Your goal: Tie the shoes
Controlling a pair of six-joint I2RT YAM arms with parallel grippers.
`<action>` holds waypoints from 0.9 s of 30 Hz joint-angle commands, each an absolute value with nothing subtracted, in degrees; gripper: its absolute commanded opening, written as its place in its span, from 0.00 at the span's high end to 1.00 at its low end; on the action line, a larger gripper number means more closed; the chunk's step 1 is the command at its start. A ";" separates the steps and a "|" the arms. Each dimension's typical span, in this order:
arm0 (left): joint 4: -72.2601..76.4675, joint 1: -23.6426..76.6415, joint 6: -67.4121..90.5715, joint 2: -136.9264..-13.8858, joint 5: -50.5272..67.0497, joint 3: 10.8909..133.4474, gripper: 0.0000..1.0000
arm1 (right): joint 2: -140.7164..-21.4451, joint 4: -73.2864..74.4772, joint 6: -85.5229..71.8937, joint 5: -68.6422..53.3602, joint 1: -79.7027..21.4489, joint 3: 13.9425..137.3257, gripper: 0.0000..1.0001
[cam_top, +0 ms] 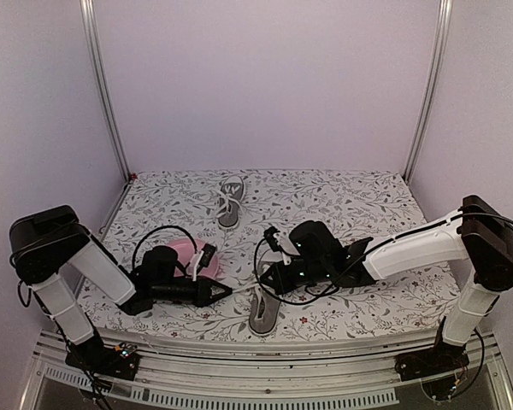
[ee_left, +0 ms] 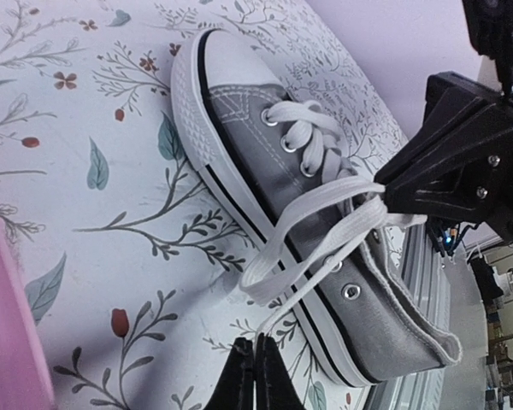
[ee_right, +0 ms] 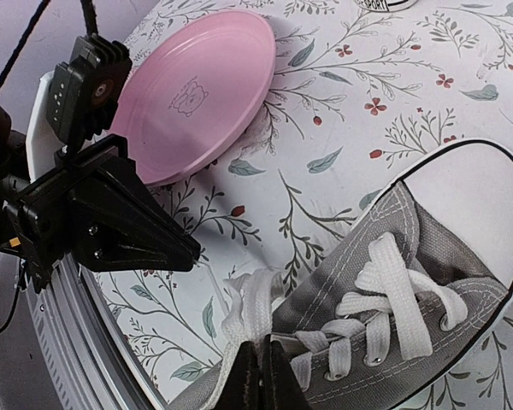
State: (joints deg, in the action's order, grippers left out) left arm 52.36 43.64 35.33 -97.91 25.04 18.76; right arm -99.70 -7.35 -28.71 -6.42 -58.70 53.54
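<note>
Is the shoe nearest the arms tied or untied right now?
Untied. The near shoe has its laces loose with no bow, and strands pulled out sideways are pinched by the left gripper and right gripper.

Both arms are white tubes with chunky black joints: the left arm (cam_top: 94, 269) and the right arm (cam_top: 415, 246). Thin black cables (ee_right: 21, 38) loop off them. The black fingers (ee_right: 137, 229) come to points, with tiny silver screws (ee_left: 493, 160).

Left arm (cam_top: 103, 269) and right arm (cam_top: 410, 248) stretch low, inward, both jaws pressed closed.
</note>
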 commanded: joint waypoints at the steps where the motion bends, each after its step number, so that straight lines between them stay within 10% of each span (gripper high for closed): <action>1: 49.02 43.53 34.02 -96.72 23.00 16.96 1.00 | -97.93 -7.57 -29.16 -6.59 -58.07 52.50 0.98; 12: 47.45 44.07 33.38 -93.63 23.63 15.05 1.00 | -97.66 -8.01 -29.06 -6.77 -58.09 52.67 0.97; 18: 37.38 44.21 30.08 -84.08 21.79 17.79 0.52 | -93.48 -6.88 -27.97 -6.26 -57.67 52.56 0.67; 27: 31.25 44.28 22.36 -85.90 26.14 27.66 0.43 | -88.10 -5.93 -26.76 -9.20 -57.93 47.26 0.56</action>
State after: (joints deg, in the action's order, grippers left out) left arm 34.26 43.99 27.29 -82.17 22.92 23.29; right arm -89.34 -6.57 -27.46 -6.83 -58.00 50.24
